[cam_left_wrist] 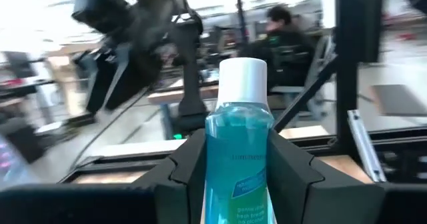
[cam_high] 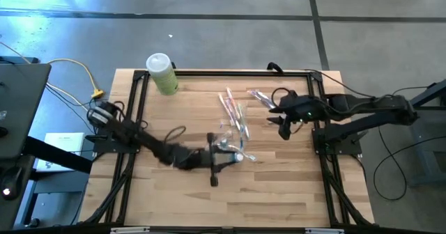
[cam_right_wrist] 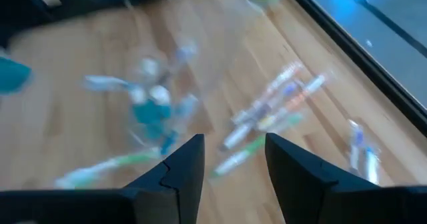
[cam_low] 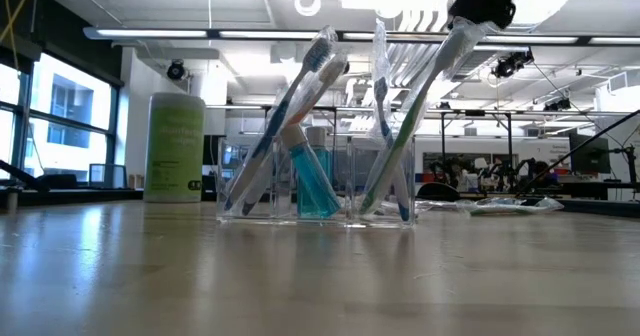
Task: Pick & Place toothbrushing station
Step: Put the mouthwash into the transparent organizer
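Item: left gripper [cam_left_wrist: 237, 177], raised over the middle of the bench [cam_high: 167, 199]. Jaws partly open and closed around a blue mouthwash bottle [cam_left_wrist: 238, 151] with a white cap, held level between the fingers [cam_left_wrist: 190, 167].

Item: clear organiser [cam_low: 315, 181], standing on the bench directly under the left jaws. It holds several toothbrushes [cam_low: 290, 116] leaning at angles; a second blue bottle shows inside its middle section in the low view.

Item: right gripper [cam_right_wrist: 230, 161], raised above the bench, well apart from the left jaws. Jaws partly open; the wrist view shows nothing between the fingers [cam_right_wrist: 183, 167], though the low view shows a wrapped toothbrush [cam_low: 440, 66] reaching up to a dark gripper, and whether it is gripped cannot be told.

Item: loose packaged toothbrushes [cam_high: 233, 108], lying flat on the bench ahead of and below the right jaws.

Item: green canister [cam_high: 162, 74] with pale lid, at the bench's far edge, well apart from both jaws.
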`<state>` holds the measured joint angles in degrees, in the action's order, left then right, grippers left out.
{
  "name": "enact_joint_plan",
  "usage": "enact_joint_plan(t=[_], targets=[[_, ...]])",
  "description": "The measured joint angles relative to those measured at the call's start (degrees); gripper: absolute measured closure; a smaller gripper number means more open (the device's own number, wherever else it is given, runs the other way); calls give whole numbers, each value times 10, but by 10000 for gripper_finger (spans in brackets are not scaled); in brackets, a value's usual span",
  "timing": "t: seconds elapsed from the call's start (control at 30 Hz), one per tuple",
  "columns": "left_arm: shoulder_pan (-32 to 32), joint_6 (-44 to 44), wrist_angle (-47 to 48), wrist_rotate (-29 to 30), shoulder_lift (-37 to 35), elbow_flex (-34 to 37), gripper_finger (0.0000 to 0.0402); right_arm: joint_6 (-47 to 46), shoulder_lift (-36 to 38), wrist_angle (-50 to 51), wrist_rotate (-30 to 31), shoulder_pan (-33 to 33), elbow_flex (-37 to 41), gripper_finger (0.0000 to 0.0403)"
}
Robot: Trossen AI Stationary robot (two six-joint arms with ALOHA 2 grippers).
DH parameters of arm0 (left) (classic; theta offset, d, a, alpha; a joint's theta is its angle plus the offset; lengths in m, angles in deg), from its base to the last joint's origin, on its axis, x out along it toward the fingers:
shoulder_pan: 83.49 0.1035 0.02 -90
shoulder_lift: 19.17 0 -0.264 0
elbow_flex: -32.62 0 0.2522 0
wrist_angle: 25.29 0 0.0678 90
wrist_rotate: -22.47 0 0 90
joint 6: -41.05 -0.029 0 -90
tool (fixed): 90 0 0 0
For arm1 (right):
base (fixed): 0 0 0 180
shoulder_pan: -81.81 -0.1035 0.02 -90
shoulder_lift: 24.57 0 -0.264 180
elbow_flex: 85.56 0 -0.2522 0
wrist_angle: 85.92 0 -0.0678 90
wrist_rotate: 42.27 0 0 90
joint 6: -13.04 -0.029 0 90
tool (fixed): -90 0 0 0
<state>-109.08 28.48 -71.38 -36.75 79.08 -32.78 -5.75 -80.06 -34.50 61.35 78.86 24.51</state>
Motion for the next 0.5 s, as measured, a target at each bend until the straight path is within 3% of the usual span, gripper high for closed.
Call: enact_joint_plan(t=[0.27,0.5], targets=[[-107,-27,-109,234,129,-66,288,-69,5,-26,114,-126,0,252],[-92,-87,-142,370,256,-169,288,-100,-3,-52,229,-235,0,252]])
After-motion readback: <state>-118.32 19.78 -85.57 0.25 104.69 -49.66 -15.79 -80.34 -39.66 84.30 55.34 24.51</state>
